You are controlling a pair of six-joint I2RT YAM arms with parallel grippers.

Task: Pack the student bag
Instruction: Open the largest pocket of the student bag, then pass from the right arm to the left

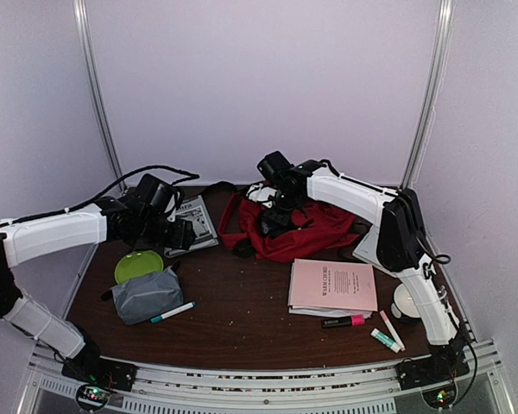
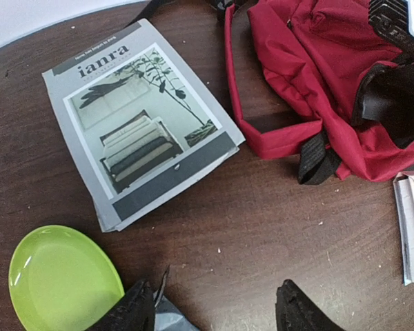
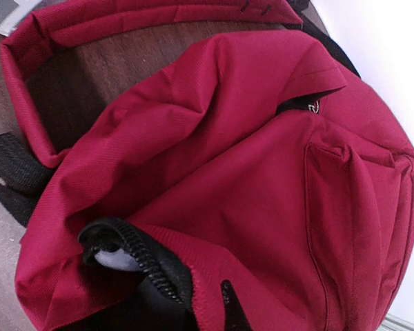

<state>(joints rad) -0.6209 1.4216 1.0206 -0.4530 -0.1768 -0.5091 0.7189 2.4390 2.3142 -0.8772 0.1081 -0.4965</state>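
Note:
The student bag is a red backpack with black zippers, lying crumpled at the back middle of the table. It fills the right wrist view and shows in the left wrist view. My right gripper is on top of it. In the right wrist view the gripper is shut on the bag's black-zippered opening edge, with red fabric between the fingers. My left gripper is open and empty. Its fingertips hang above bare table, left of the bag.
A grey magazine lies left of the bag. A green plate, a grey zip pouch and a teal pen are front left. A pink book, markers and a white cup are front right.

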